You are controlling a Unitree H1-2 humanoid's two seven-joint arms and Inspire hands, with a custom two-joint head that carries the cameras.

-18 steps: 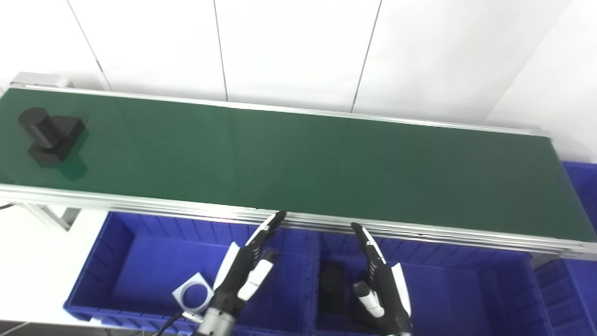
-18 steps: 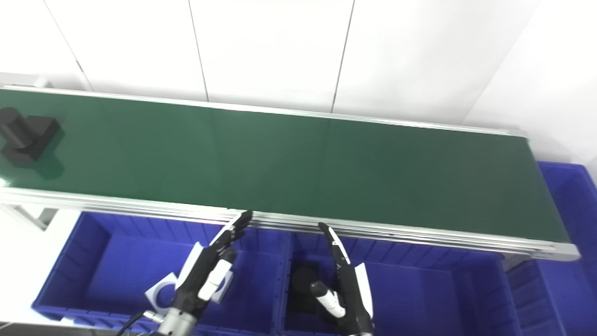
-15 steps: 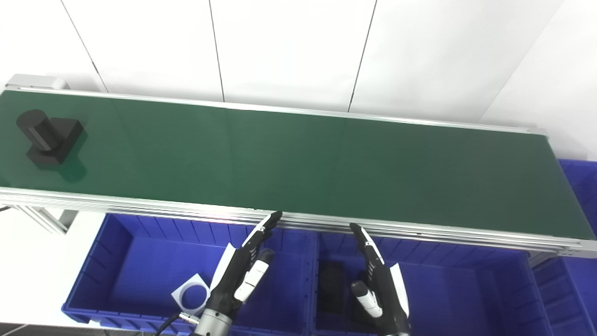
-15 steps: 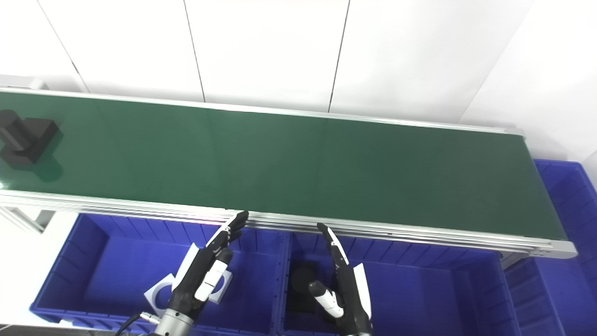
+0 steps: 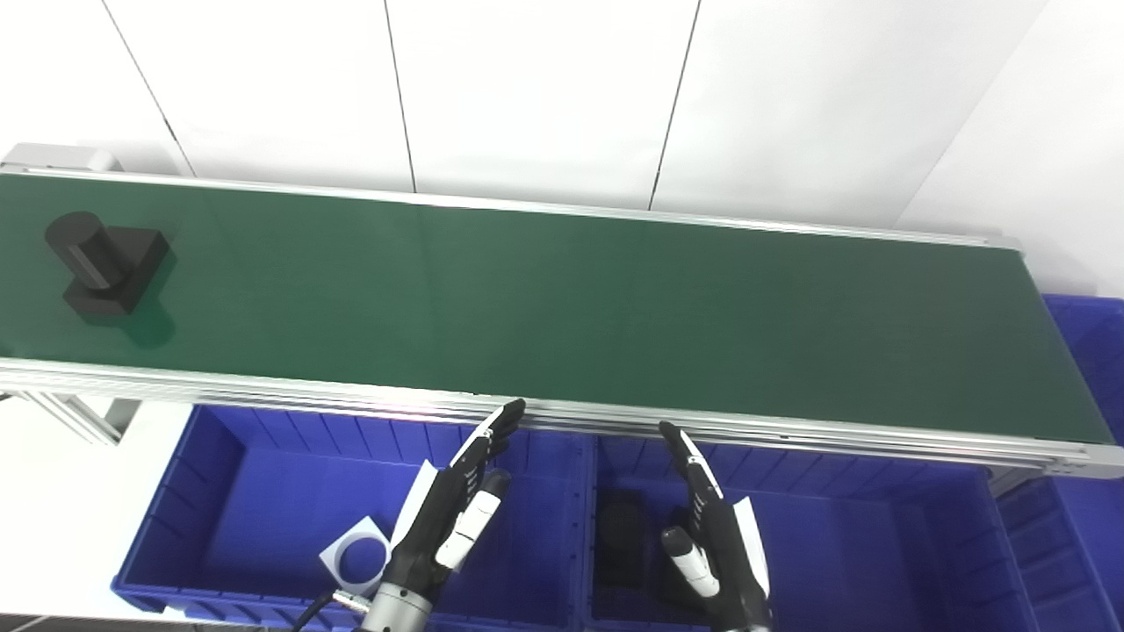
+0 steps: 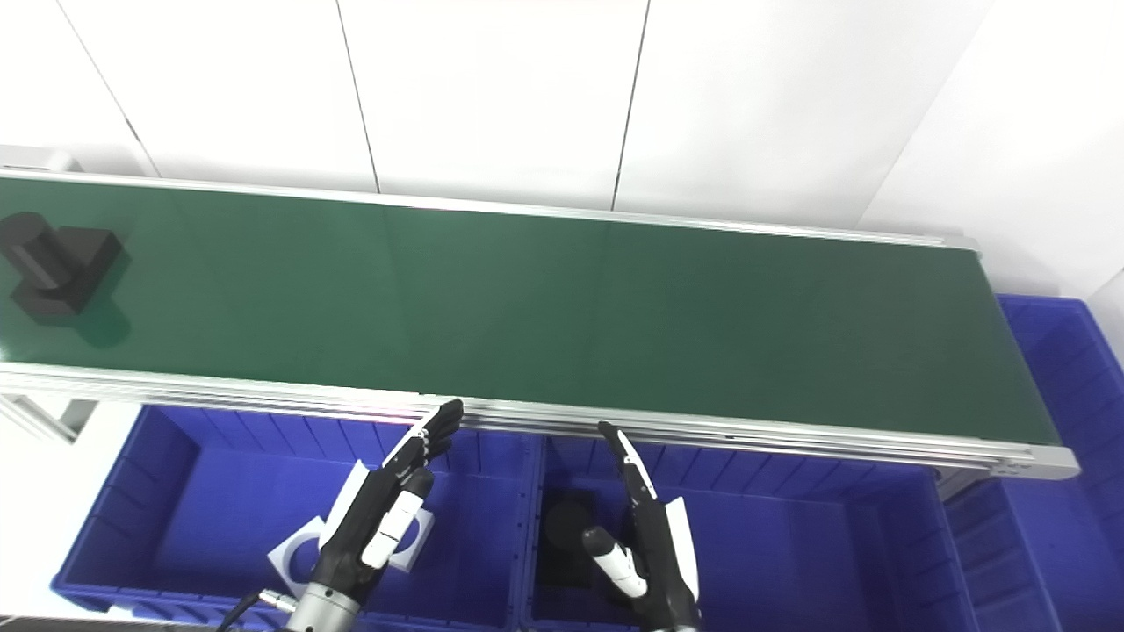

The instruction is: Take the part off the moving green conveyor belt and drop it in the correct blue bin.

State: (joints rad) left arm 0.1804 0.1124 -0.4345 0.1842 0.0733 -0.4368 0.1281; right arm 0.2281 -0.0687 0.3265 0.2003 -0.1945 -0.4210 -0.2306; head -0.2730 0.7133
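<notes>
A black part (image 5: 104,265), a cylinder on a square block, rides the green conveyor belt (image 5: 562,298) at its far left end. My left hand (image 5: 452,513) is open, fingers straight, held over the left blue bin (image 5: 219,491) just below the belt's near rail. My right hand (image 5: 713,540) is open too, over the middle blue bin (image 5: 843,544). Both hands are empty and far to the right of the part.
A white square plate with a round hole (image 5: 356,555) lies in the left bin. A black part (image 5: 619,540) lies in the middle bin beside my right hand. Another blue bin (image 5: 1084,351) stands past the belt's right end. A white wall is behind.
The camera has tilted a little, shifting the whole picture. The black part has moved slightly to the right along the belt. Both hands stay open in about the same place.
</notes>
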